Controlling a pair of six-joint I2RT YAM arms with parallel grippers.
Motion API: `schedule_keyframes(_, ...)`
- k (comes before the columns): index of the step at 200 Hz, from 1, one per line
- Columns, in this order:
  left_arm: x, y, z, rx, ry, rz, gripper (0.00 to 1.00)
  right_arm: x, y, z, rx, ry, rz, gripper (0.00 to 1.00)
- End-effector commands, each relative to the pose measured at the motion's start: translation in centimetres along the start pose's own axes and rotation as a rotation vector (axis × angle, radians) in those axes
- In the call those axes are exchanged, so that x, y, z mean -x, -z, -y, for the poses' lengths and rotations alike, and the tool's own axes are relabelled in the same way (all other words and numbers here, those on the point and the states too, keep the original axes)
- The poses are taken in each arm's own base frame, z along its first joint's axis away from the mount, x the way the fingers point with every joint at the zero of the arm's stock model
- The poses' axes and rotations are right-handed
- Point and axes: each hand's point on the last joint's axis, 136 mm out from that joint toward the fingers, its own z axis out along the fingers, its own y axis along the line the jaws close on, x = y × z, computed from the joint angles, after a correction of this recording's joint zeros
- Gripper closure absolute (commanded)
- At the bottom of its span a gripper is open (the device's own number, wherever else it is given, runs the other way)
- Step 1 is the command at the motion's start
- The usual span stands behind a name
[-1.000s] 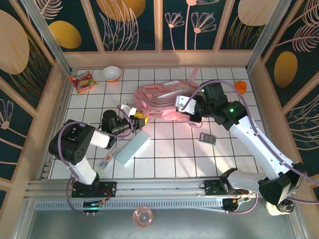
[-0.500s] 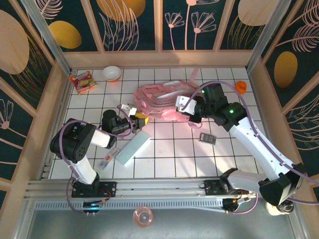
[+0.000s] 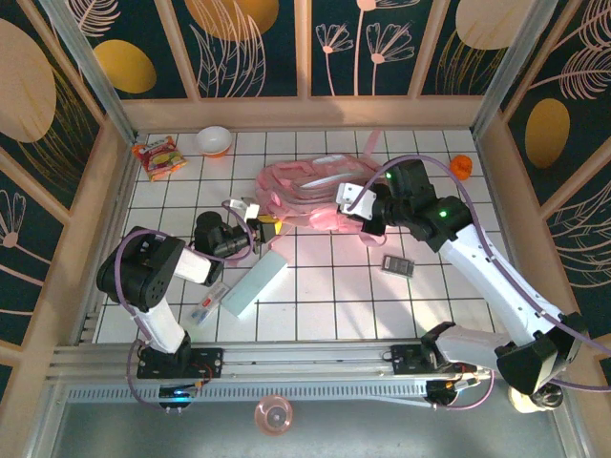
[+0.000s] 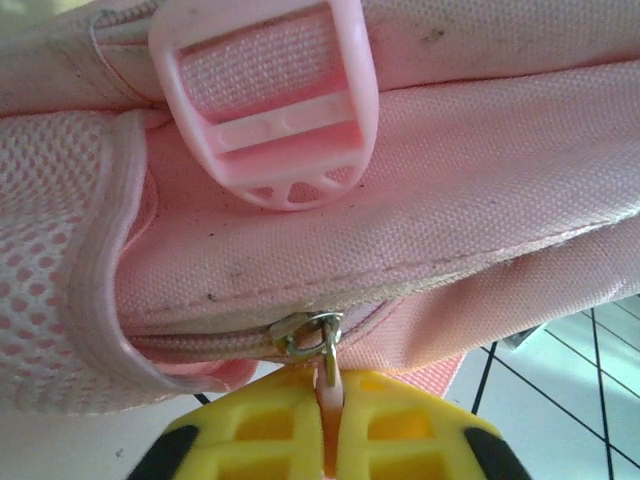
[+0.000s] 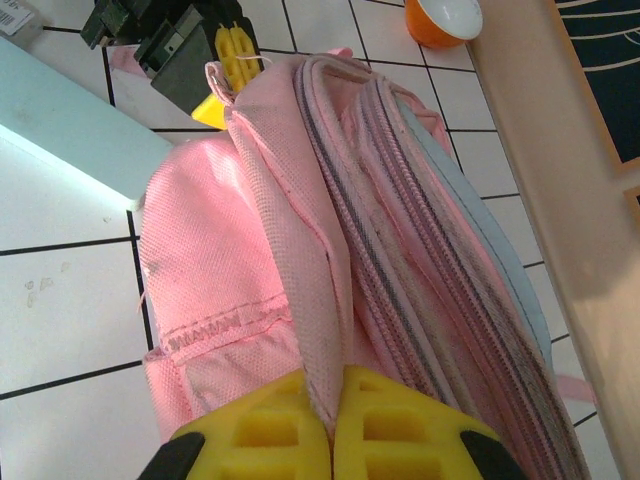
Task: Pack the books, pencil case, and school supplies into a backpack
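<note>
The pink backpack (image 3: 305,186) lies on its side at the middle back of the table. My left gripper (image 4: 331,420) is at its left end, shut on the pale pull tab of a zipper (image 4: 308,335) just under a pink strap buckle (image 4: 265,110). My right gripper (image 5: 329,425) is shut on a fold of backpack (image 5: 290,230) fabric at the right end. The mint pencil case (image 3: 256,281) lies in front of the left gripper (image 3: 260,227). A clear packet (image 3: 207,303) lies at the pencil case's left and a dark calculator (image 3: 398,265) lies below the right gripper (image 3: 355,205). The books are out of view.
A snack packet (image 3: 159,156) and a white bowl (image 3: 214,140) sit at the back left. A small orange object (image 3: 462,167) rests by the right wooden wall (image 3: 501,181). The right wrist view has the pencil case (image 5: 60,130) and the left gripper (image 5: 240,45) beyond the bag.
My left gripper has closed its jaws on the zipper pull. Neither arm has visibly moved, and the backpack lies as before.
</note>
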Motion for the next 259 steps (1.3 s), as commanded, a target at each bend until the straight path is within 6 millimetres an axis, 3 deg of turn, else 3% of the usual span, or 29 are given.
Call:
schedule_keyframes(1,1.2,0.0,0.3,-0.011,-0.037,0.033,1.0,2.0,1.3,2.5,-0.129,-0.002,0.085,1.0)
schedule_keyframes(29,0.7,0.1,0.8,-0.03,-0.019,0.005,1.0,1.7,0.7,2.5,-0.146,-0.037,0.074,1.0)
schedule_keyframes(34,1.6,0.3,1.4,-0.041,-0.032,0.02,1.0,1.6,0.5,2.6,-0.155,-0.045,0.072,1.0)
schedule_keyframes(58,1.7,0.6,2.7,-0.08,-0.03,-0.004,1.0,1.5,-1.1,2.6,-0.231,-0.094,0.043,1.0)
schedule_keyframes(86,0.9,0.7,4.6,-0.136,-0.028,-0.084,1.0,1.6,-3.4,2.4,-0.307,-0.182,0.032,1.0)
schedule_keyframes(118,0.5,1.2,6.9,-0.189,-0.065,-0.167,1.0,2.4,-4.5,3.1,-0.356,-0.315,0.106,1.0)
schedule_keyframes(171,1.5,2.6,10.5,-0.276,-0.095,-0.229,1.0,0.7,-8.0,3.3,-0.398,-0.418,0.063,1.0)
schedule_keyframes(209,2.4,2.1,10.1,-0.185,-0.063,-0.226,1.0,2.8,-9.0,2.2,-0.344,-0.442,0.142,1.0)
schedule_keyframes(234,2.3,1.1,10.2,-0.152,-0.058,-0.247,1.0,3.1,-10.2,1.1,-0.308,-0.481,0.141,1.0)
schedule_keyframes(259,2.8,0.2,8.9,-0.065,-0.022,-0.249,1.0,2.4,-10.2,0.4,-0.303,-0.533,0.129,1.0)
